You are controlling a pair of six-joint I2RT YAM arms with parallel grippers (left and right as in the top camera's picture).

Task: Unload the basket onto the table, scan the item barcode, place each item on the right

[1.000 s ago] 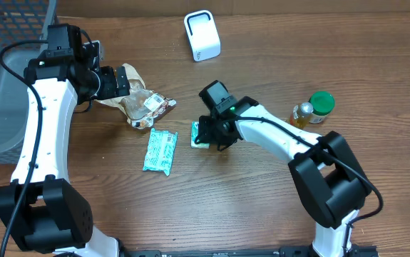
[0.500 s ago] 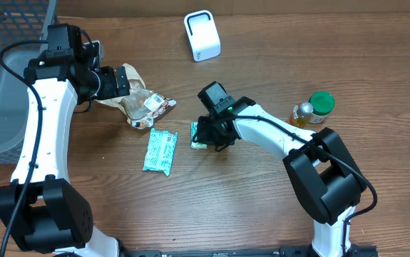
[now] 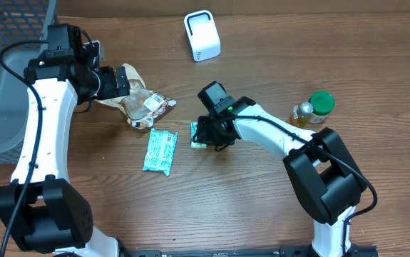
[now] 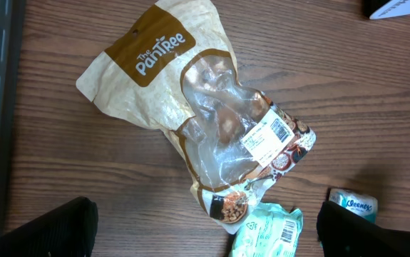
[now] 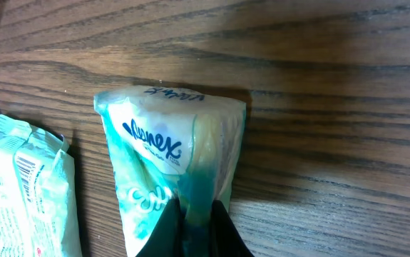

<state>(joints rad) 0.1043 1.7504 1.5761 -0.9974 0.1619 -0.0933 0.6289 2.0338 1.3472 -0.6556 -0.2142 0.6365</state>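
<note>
1. The tissue pack (image 5: 165, 153) lies flat on the wooden table (image 3: 262, 207), near its middle. It is just beside a green sachet (image 3: 160, 150) and well apart from the white scanner (image 3: 202, 35) at the far edge.
2. The right gripper (image 5: 194, 214) has its jaws drawn together on one end of the pack, and the film creases between them.
3. The left gripper (image 3: 121, 81) stands fully spread and holds nothing. It hangs over a brown snack bag (image 4: 197, 107).
4. We judge the pack light, soft and compressible, with slick, crinkly film. A pinch on a thin fold may slip, and the free end may droop when lifted.
5. We recommend a deeper bite across the pack's body, clear of any printed code. No barcode on the pack shows in these views, so we cannot tell which face carries it.
</note>
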